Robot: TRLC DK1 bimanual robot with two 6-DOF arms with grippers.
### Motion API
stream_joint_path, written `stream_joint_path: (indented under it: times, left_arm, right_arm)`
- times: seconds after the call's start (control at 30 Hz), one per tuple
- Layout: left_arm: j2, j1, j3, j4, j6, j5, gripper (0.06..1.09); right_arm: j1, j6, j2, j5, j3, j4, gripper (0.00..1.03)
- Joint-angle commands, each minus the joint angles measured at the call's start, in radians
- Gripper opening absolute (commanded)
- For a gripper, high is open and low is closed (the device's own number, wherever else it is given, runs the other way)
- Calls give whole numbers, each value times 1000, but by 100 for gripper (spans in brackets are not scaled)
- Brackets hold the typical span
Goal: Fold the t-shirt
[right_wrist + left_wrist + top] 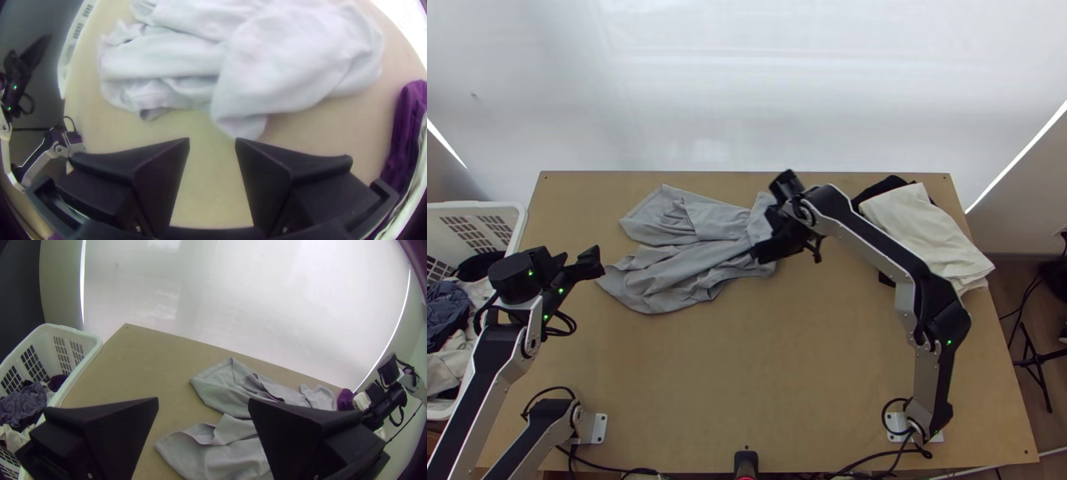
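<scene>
Two robot arms [933, 300]; one left gripper [593, 263]; one right gripper [768, 248]; one table [747, 360]; one grey t-shirt [679, 274]; one white basket [475, 206]; several garments [445, 314] in it, too jumbled to count; one cream cloth [923, 230]; at least one dark cloth [880, 189]; one black stand [1033, 362].

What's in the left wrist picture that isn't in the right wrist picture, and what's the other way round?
Left wrist view's extra: the clothes piled inside the white laundry basket.
Right wrist view's extra: the green lights on the left arm.
Both: the grey t-shirt, purple cloth, the wooden table and part of the basket.
</scene>
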Motion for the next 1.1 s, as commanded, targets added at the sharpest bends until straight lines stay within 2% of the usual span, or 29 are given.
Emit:
stream_joint_path:
  times: [0.0,0.27,0.4,0.47,0.7,0.87,1.07]
  left_arm:
    - [-19,0,0,-6,-6,0,104]
    - [-47,2,11,-26,-6,0,104]
    - [-57,0,12,-26,-6,0,104]
    - [-60,2,14,-28,-6,0,104]
    - [-70,14,22,-43,-3,0,104]
    - [-79,14,25,-51,-1,0,104]
    - [-83,17,34,-51,-1,-2,104]
  right_arm:
    - [58,-17,68,58,145,9,50]
    - [92,-28,157,155,302,9,53]
    - [138,-80,200,344,334,9,53]
    - [153,-91,223,396,354,9,53]
    - [201,-145,263,674,365,20,53]
    - [216,-163,283,736,373,23,53]
    - [219,-168,306,753,383,23,53]
